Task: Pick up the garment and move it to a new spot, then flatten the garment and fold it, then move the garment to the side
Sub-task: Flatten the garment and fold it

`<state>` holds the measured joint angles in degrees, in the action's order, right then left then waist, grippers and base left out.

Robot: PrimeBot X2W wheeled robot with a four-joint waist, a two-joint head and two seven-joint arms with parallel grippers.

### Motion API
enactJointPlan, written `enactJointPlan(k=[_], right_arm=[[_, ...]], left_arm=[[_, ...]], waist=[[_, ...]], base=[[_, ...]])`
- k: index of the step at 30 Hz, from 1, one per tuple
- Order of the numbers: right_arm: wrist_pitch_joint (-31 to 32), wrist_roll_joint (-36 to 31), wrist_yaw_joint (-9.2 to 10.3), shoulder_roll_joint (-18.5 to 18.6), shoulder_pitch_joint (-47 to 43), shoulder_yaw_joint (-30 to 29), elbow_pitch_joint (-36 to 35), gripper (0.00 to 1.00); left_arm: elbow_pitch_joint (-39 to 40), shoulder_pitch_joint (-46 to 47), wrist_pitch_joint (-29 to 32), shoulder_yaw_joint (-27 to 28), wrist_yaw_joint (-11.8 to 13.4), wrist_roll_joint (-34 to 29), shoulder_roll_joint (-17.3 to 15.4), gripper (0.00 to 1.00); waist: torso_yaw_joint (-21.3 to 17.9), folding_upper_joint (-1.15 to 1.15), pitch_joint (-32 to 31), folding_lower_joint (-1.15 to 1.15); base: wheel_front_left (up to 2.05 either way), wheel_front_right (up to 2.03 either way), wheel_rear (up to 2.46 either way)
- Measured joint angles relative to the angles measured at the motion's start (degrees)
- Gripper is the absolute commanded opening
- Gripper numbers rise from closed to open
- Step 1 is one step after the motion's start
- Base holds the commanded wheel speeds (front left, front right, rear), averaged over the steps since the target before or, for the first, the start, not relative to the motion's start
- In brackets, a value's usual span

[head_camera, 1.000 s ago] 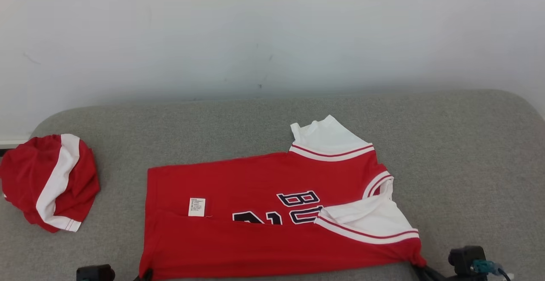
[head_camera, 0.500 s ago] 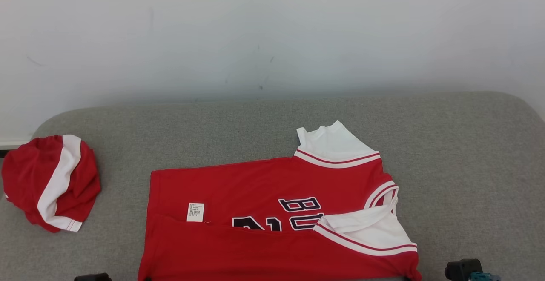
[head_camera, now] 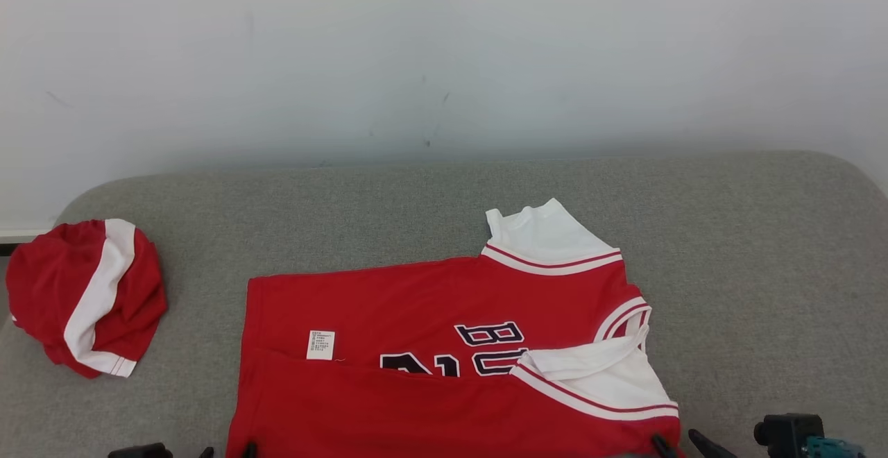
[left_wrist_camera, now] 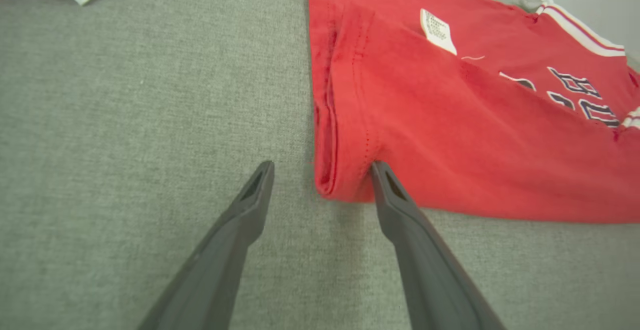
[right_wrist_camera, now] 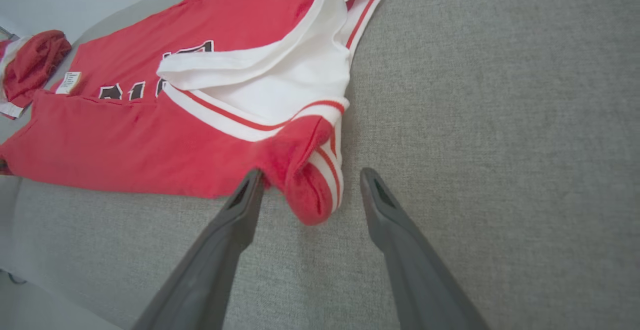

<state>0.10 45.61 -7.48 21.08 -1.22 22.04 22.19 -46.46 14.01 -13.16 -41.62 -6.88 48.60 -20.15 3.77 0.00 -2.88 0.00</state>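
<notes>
Lower centre of head view: garment (head_camera: 444, 347) lies flat with 1 fold in, both grippers open.
Left to right: a 2nd red-white bundle (head_camera: 83, 298) sits at frame left, well apart. Left gripper (left_wrist_camera: 321, 166) has its fingers spread at the hem corner, 1 touching cloth, clamping nothing. Near edge is lapped over the number print, so I'd judge move and flatten done, folding partway; more folds and the shift aside remain. Right gripper (right_wrist_camera: 311, 171) fingers are spread around the sleeve corner, no pinch. Surface: grey woven cushion (head_camera: 763, 236), rounded corners. Behind: plain pale wall (head_camera: 444, 48), few scuffs.
</notes>
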Motion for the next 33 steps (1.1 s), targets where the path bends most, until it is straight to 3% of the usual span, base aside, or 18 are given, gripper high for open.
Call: enactJointPlan(k=[10, 21, 30, 33], right_arm=[[0.2, 3.3, 0.21, 2.6, -4.4, -3.6, -12.0, 1.0], [-6.6, -3.5, 7.32, 1.8, -1.4, -6.2, -17.1, 1.0], [-11.7, -9.9, 11.58, 0.2, 1.1, -5.9, -18.3, 1.0], [-12.2, -10.6, 12.05, -0.1, 1.4, -6.2, -18.1, 1.0]], left_arm=[[9.9, -2.6, -0.9, 3.2, 3.5, -0.1, -2.1, 1.0], [19.5, -4.8, -1.1, 7.9, 11.2, -4.2, -4.5, 1.0], [26.5, -5.8, -1.2, 10.3, 13.0, -8.4, -4.6, 1.0], [28.3, -6.1, -1.2, 11.3, 13.3, -9.2, -4.2, 1.0]], waist=[[-0.1, 0.0, 0.1, 0.0], [-0.3, 0.0, 0.5, 0.0], [-0.3, 0.0, 1.0, 0.0], [0.0, 0.0, 1.0, 0.0]], base=[[0.0, 0.0, 0.0], [0.0, 0.0, 0.0], [0.0, 0.0, 0.0], [0.0, 0.0, 0.0]])
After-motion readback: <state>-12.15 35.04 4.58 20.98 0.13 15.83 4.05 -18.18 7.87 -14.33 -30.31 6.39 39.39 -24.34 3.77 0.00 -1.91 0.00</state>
